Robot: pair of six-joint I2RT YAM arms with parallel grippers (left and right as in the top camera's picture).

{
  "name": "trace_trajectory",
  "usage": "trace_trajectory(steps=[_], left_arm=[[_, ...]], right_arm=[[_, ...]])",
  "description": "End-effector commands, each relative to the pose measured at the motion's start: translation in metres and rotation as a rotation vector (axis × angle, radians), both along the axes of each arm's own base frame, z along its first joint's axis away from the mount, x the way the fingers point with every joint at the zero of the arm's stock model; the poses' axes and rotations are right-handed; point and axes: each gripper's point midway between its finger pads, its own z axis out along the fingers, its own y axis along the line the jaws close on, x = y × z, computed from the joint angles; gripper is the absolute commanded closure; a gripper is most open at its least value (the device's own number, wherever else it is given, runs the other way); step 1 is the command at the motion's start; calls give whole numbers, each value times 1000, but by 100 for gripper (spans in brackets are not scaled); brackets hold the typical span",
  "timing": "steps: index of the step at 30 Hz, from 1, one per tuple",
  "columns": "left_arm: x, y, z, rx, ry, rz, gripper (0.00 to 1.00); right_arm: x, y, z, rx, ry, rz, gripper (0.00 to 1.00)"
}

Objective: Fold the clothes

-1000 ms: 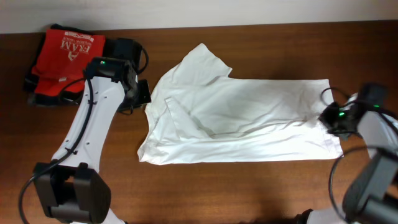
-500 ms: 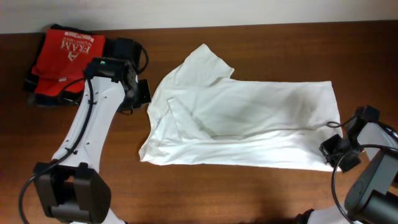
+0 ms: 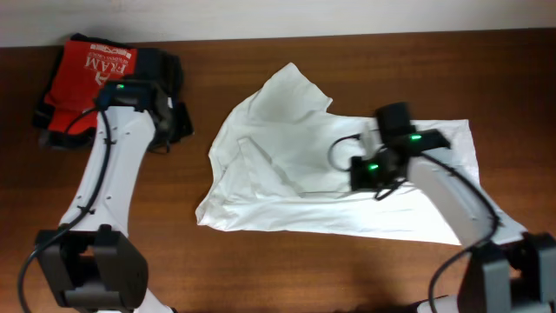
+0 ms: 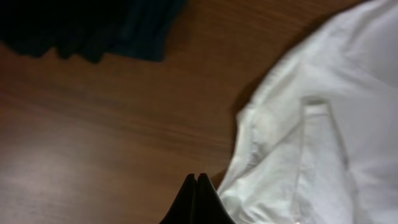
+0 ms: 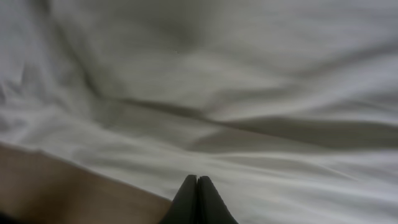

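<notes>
The white T-shirt (image 3: pixel 287 165) lies spread and wrinkled across the middle of the wooden table, one sleeve pointing up; no graphic shows. My left gripper (image 3: pixel 181 122) is shut and empty, hovering over bare wood just left of the shirt's left edge (image 4: pixel 292 149); its fingertips (image 4: pixel 198 186) are pressed together. My right gripper (image 3: pixel 360 177) hangs over the shirt's right half, shut with nothing seen between its fingertips (image 5: pixel 197 186). White fabric (image 5: pixel 249 93) fills the right wrist view, with a wedge of wood at the lower left.
A red shirt with white "FRAM" lettering (image 3: pixel 91 74) lies on folded dark navy garments (image 3: pixel 165 63) at the far left corner; they also show in the left wrist view (image 4: pixel 87 25). The right arm (image 3: pixel 452 196) crosses the T-shirt's right part.
My right gripper swung from the T-shirt's right edge to above its right-middle. My left gripper drew back left, away from the shirt. The shirt's right side shifted slightly.
</notes>
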Motion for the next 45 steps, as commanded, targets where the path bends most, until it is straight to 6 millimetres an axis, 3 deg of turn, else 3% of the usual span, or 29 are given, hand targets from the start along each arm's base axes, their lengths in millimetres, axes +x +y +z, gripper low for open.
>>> trace_trajectory(steps=[1, 4, 6, 9, 11, 13, 15, 18, 21, 23, 25, 27, 28, 29, 31, 32, 33, 34, 36, 37, 38, 40, 42, 43, 44, 45], left_arm=[[0, 17, -3, -8, 9, 50, 99], [0, 17, -3, -8, 9, 51, 99], [0, 17, -3, -8, 10, 51, 99], [0, 17, -4, -8, 13, 51, 99], [0, 17, -4, -8, 12, 51, 99], [0, 17, -3, -8, 12, 51, 99], [0, 17, -4, -8, 13, 51, 99], [0, 17, -3, -8, 12, 51, 99], [0, 17, -4, -9, 13, 51, 99], [1, 5, -4, -75, 11, 30, 99], [25, -34, 8, -198, -96, -147, 100], [49, -67, 33, -254, -225, -258, 100], [59, -87, 52, -279, -287, -306, 100], [65, -95, 59, -280, -308, -326, 100], [88, -127, 70, -288, -369, -394, 100], [100, -145, 61, -290, -386, -432, 100], [119, -173, 40, -268, -426, -527, 100], [129, -182, 32, -244, -455, -567, 100], [165, -197, -4, -146, -529, -576, 99], [172, -201, -16, -148, -536, -579, 99], [178, -205, -40, -147, -522, -581, 98], [186, -195, -95, -99, -456, -550, 98], [183, -183, -131, -92, -383, -535, 98], [179, -178, -146, -90, -347, -527, 98], [170, -168, -178, -84, -268, -516, 98], [161, -157, -198, -62, -205, -499, 99]], right_arm=[[-8, 39, -33, -81, 19, 162, 96], [-15, 63, -73, -106, 75, 241, 96], [-15, 63, -85, -111, 95, 240, 96], [-12, 68, -83, -87, 87, 243, 96], [-10, 81, -61, -25, 109, 253, 96], [9, 93, -23, 2, 63, 280, 96], [17, 96, -2, 7, 40, 298, 95], [1, 91, -18, -14, 98, 303, 96], [-27, 81, -51, -51, 164, 319, 96], [-18, 65, -59, -139, 135, 264, 96], [16, 63, -27, -89, 71, 210, 96], [54, 42, 23, -109, -9, 131, 94], [76, 18, 53, -145, -58, 67, 91], [85, 2, 70, -163, -82, 26, 88], [101, -49, 101, -190, -111, -105, 77], [104, -82, 103, -195, -105, -188, 70], [106, -112, 100, -202, -97, -259, 64], [108, -124, 99, -204, -97, -288, 62], [113, -162, 96, -210, -110, -370, 62], [113, -172, 94, -211, -105, -392, 62], [112, -180, 91, -213, -97, -409, 62], [111, -187, 89, -216, -90, -418, 62], [110, -191, 87, -242, -85, -409, 62], [109, -192, 86, -248, -79, -409, 62], [107, -191, 84, -247, -69, -408, 62], [106, -191, 84, -247, -62, -407, 62]])
